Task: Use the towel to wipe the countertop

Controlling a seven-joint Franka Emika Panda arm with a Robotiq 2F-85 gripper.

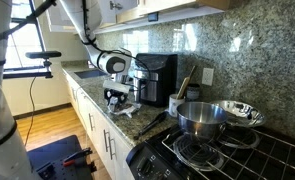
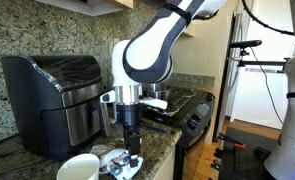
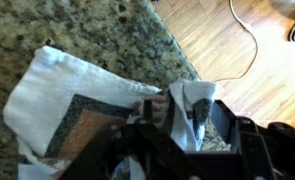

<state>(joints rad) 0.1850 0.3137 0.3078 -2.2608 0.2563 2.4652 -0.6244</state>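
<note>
Wrist view shows the hand [image 3: 172,115] releasing the towel [image 3: 77,105] on the countertop [image 3: 92,30], a release unclear from outside.

In an exterior view, the camera stands at the black stove [image 1: 227,150] end and looks along the speckled granite countertop [image 1: 142,122] toward the bright window [image 1: 32,35], from some way off. In an exterior view from the opposite end, set low and close beside a white ceramic mug [image 2: 79,168], the lens faces back toward that stove; both exterior views share the black boxy air fryer [image 1: 155,78] and the dark gripper [image 2: 134,152]. The wrist view looks steeply down, very near, on the white cloth towel [image 3: 77,110], the counter edge and the wooden floor [image 3: 237,50].
</note>
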